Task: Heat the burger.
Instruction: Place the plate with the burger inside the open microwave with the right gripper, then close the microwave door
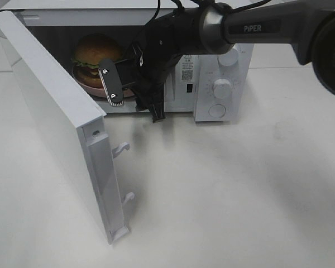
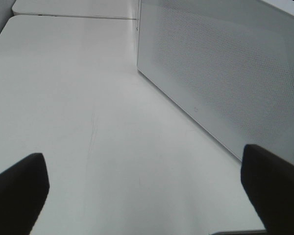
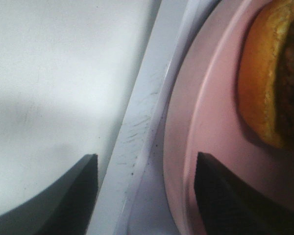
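From the high camera you see the microwave point(image 1: 220, 84) at the far side of the white table point(image 1: 240, 190). Its door point(image 1: 56, 111) is swung out to the near left. The burger point(image 1: 95, 53) sits on the pink plate point(image 1: 85, 85) inside the cavity, towards its left. Your right arm reaches in from the right across the front of the oven. The right gripper point(image 1: 134, 97) is at the cavity mouth, just right of the plate, with its jaws about half open. One finger lies towards the plate and the other points down past the lower front edge. It holds nothing. The two knobs point(image 1: 221, 88) are on the panel to the right of the arm. Your left arm does not show in this view.

In the left wrist camera, the left gripper point(image 2: 147, 196) is spread wide. Its dark fingertips point(image 2: 17, 191) are far apart over bare table point(image 2: 78, 98) with nothing between them. A white perforated panel point(image 2: 225, 63) of the microwave stands just beside it.

In the right wrist camera, the right gripper point(image 3: 147, 196) is open and empty. One fingertip point(image 3: 235, 196) is over the pink plate point(image 3: 206, 112) and the other is on the table side. The scuffed white sill point(image 3: 147, 117) of the oven runs between them. You cannot tell whether that fingertip touches the plate. The burger point(image 3: 264, 73) rests on the plate beyond the fingertip, clear of it.
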Robot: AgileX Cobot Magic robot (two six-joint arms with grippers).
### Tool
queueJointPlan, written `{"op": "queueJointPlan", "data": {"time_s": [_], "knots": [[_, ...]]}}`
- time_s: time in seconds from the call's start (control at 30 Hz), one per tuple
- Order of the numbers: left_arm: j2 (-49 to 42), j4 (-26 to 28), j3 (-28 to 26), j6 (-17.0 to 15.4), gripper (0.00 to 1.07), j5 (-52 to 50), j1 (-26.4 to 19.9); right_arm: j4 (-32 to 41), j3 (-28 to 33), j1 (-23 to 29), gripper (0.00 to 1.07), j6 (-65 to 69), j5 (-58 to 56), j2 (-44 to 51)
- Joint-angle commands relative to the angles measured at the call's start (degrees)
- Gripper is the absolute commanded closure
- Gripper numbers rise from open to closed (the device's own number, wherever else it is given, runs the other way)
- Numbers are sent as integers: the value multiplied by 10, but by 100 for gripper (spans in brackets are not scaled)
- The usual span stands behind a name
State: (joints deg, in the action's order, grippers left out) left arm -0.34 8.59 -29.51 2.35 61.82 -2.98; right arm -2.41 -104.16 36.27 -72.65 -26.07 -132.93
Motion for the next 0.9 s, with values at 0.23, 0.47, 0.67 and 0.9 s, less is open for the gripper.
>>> {"op": "queueJointPlan", "data": {"time_s": [0.23, 0.47, 0.67, 0.9], "knots": [[-9, 0, 1, -1, 7, -5, 1, 5, 96, -2, 36, 5, 56, 66], [-9, 0, 1, -1, 7, -5, 1, 0, 166, -2, 31, 5, 77, 116], [-9, 0, 1, -1, 7, -5, 1, -12, 206, -2, 31, 25, 89, 152], [-9, 0, 1, -1, 7, -5, 1, -53, 254, -2, 31, 53, 94, 194]]}}
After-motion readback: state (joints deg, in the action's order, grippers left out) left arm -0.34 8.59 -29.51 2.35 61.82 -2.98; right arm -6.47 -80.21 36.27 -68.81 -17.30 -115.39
